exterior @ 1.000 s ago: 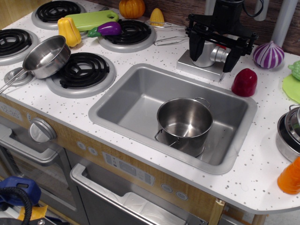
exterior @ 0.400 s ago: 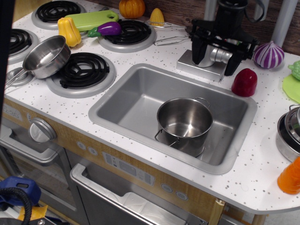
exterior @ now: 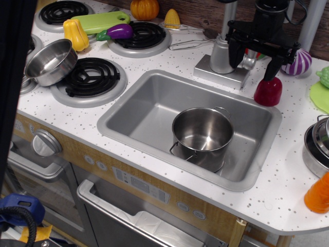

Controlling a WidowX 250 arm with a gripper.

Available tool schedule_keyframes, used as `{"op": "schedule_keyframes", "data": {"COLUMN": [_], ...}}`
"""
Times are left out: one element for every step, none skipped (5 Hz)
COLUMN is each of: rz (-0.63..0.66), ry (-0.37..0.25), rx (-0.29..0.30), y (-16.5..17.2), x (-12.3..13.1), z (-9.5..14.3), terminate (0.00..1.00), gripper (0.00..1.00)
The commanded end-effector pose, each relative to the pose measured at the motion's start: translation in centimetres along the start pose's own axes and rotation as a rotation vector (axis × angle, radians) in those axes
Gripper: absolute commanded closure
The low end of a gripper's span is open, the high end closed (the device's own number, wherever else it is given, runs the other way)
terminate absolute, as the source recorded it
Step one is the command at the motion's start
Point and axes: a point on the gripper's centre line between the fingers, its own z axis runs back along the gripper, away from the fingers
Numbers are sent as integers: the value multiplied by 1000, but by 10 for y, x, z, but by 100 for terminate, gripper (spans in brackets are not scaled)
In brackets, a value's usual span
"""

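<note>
My black gripper (exterior: 255, 62) hangs open above the counter's back edge, behind the sink (exterior: 154, 105). Its fingers straddle the gap between the silver faucet base (exterior: 222, 63) and a dark red toy pepper (exterior: 268, 91). One fingertip (exterior: 271, 69) stands just above the red pepper. Nothing sits between the fingers. A steel pot (exterior: 201, 135) stands upright in the sink's right half. A purple-and-white striped onion (exterior: 300, 60) lies behind the gripper, partly hidden by it.
A small steel pan (exterior: 50, 62) rests by the front left burner (exterior: 92, 78). Yellow squash (exterior: 75, 34), green cutting board (exterior: 100, 21), purple eggplant (exterior: 120, 31), orange pumpkin (exterior: 144, 8) lie at the back. Steel lidded pot (exterior: 317, 146) and orange object (exterior: 317, 194) sit right. A dark band covers the left edge.
The gripper has moved right, from over the faucet base to beside the red pepper, now partly covering the onion. A dark band has spread in along the left edge.
</note>
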Motion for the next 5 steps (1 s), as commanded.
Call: {"op": "schedule_keyframes", "data": {"rz": [-12,-12,-16,-19,-15], "ry": [-122,-150,-163,-178,-185], "rx": [-13,-22,-36,-54,-74], "y": [-15,-23,-21,-21,-23], "x": [19,27,34,39,42], "z": [16,8,0,-9,-18], "terminate": [0,0,0,0,0], "gripper": [0,0,0,0,0]}}
